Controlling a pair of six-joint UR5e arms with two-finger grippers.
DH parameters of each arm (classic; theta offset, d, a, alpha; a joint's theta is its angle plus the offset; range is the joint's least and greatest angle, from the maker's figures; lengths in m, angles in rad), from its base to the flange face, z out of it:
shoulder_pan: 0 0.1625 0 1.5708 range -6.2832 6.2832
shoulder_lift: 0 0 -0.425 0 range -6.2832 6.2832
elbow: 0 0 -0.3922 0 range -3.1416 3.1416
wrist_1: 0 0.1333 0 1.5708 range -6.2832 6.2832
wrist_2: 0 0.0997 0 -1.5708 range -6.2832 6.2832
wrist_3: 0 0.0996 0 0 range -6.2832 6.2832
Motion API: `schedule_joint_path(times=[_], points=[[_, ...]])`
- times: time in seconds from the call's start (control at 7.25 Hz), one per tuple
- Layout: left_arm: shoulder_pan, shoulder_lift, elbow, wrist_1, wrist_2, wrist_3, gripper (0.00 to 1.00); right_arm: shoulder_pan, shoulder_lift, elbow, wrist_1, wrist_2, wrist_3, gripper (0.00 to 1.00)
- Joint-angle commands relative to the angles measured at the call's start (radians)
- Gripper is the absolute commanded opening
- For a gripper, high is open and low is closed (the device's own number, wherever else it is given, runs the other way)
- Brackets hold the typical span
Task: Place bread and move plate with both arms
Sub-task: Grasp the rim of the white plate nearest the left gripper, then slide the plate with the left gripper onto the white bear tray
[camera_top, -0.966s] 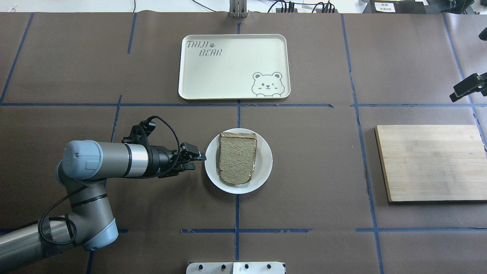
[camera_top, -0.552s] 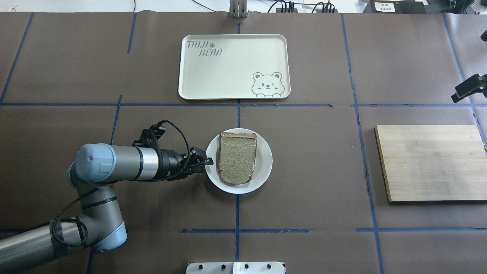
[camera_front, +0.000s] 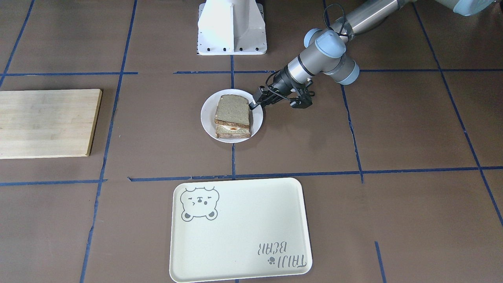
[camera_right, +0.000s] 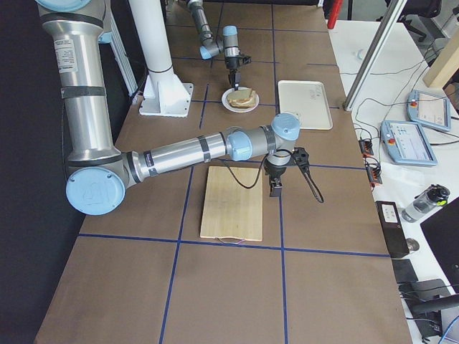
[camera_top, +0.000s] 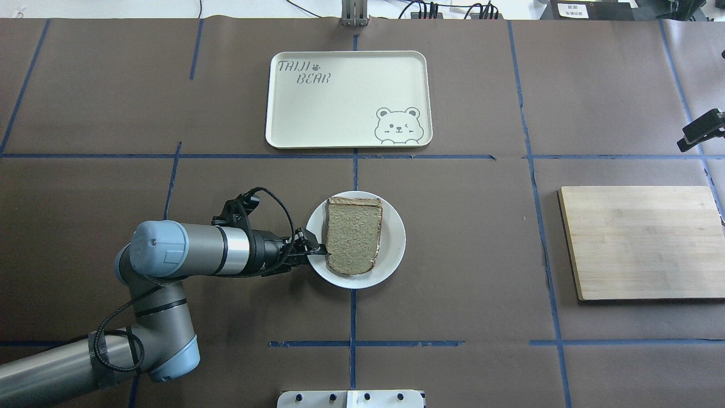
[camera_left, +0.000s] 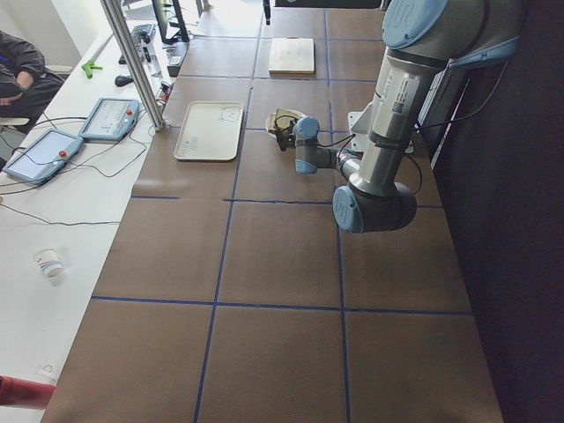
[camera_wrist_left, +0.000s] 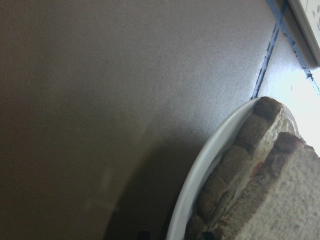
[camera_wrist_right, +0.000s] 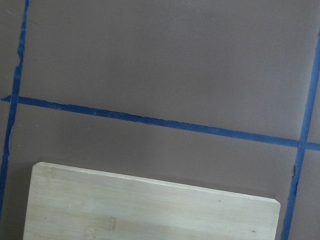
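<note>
The bread (camera_top: 354, 235), a plain slice, lies on top of an egg slice (camera_front: 232, 131) on the small white plate (camera_top: 393, 249) at the table's middle. My left gripper (camera_top: 314, 249) lies low and sideways at the plate's left rim, open, fingertips over the rim close to the bread; it also shows in the front view (camera_front: 254, 103). The left wrist view shows the plate rim (camera_wrist_left: 200, 170) and stacked bread (camera_wrist_left: 280, 200) very close. My right gripper (camera_top: 699, 131) is far to the right, above the table just beyond the board; its fingers do not show clearly.
A cream tray with a bear drawing (camera_top: 348, 99) lies beyond the plate. A wooden board (camera_top: 643, 241) lies at the right and shows in the right wrist view (camera_wrist_right: 150, 210). The white pedestal (camera_front: 232, 25) stands at the robot's side.
My left arm has slid right, bringing its gripper from beside the plate to over its left rim. The right gripper has drifted slightly toward the view's right edge.
</note>
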Motion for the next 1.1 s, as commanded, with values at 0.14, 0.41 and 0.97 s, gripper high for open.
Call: schedule_joint_path(times=[0.14,0.41,0.97], points=[[0.008,-0.034,0.026,0.002,0.0,-0.001,0.45,0.002,-0.001,-0.001,-0.002,-0.002,-0.002,1.0],[0.01,-0.048,0.04,0.0,0.0,0.001,0.39,0.009,0.0,-0.003,-0.002,-0.002,-0.002,1.0],[0.002,-0.045,0.005,-0.002,-0.006,-0.004,0.01,0.015,-0.006,-0.003,-0.003,-0.003,-0.009,1.0]])
